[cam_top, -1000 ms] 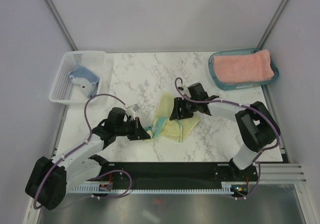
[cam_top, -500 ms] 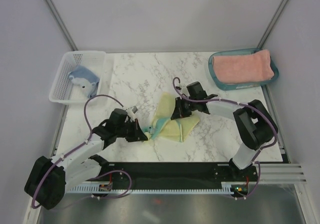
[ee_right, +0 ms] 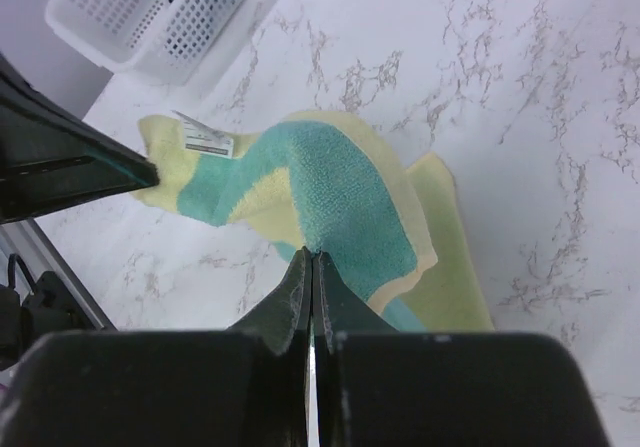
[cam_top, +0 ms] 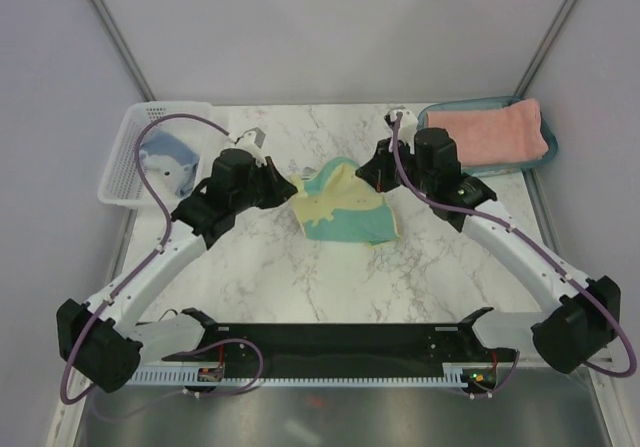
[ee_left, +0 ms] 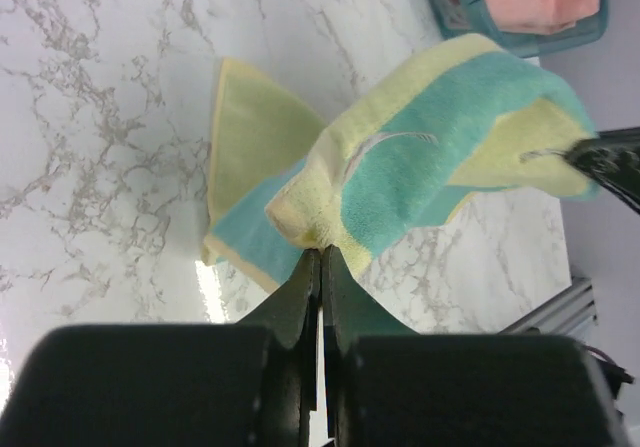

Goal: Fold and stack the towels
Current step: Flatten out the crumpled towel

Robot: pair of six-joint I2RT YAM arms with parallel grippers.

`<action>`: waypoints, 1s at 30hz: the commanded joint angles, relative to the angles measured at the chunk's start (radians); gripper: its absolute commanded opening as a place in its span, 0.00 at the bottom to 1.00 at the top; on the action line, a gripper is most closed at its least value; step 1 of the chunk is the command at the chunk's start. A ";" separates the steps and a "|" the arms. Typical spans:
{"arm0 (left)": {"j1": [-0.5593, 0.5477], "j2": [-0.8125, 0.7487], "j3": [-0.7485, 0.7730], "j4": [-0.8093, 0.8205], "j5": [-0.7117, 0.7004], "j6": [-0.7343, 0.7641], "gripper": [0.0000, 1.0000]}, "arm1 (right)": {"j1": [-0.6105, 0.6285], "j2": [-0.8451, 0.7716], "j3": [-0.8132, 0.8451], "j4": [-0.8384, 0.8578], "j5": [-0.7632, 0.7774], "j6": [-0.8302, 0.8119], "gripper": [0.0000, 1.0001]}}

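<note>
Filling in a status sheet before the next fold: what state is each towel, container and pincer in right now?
yellow towel: hanging stretched between both pincers.
pink towel: folded, lying in the teal tray.
blue towel: crumpled in the white basket.
left pincer: shut on the yellow towel.
right pincer: shut on the yellow towel.

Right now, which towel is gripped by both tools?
The pale-yellow towel with the teal patch, pinched by left tool and right tool. Salmon-pink towel lies in a teal tray, grey-blue towel in a white basket.
</note>
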 commanded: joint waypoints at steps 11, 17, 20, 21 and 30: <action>-0.010 -0.098 -0.490 -0.011 -0.031 -0.063 0.02 | 0.198 -0.112 -0.517 0.046 -0.059 0.107 0.31; -0.011 -0.106 -0.527 -0.005 -0.047 -0.052 0.02 | 0.199 -0.065 -0.385 -0.023 -0.017 0.048 0.50; -0.011 -0.115 -0.538 -0.003 -0.050 -0.049 0.02 | 0.198 0.021 -0.355 -0.021 0.010 0.033 0.51; -0.011 -0.115 -0.541 -0.003 -0.044 -0.050 0.02 | 0.198 0.039 -0.353 -0.020 -0.002 0.027 0.50; -0.010 -0.141 -0.561 -0.003 -0.013 -0.066 0.02 | 0.198 0.103 -0.454 -0.009 0.036 0.120 0.50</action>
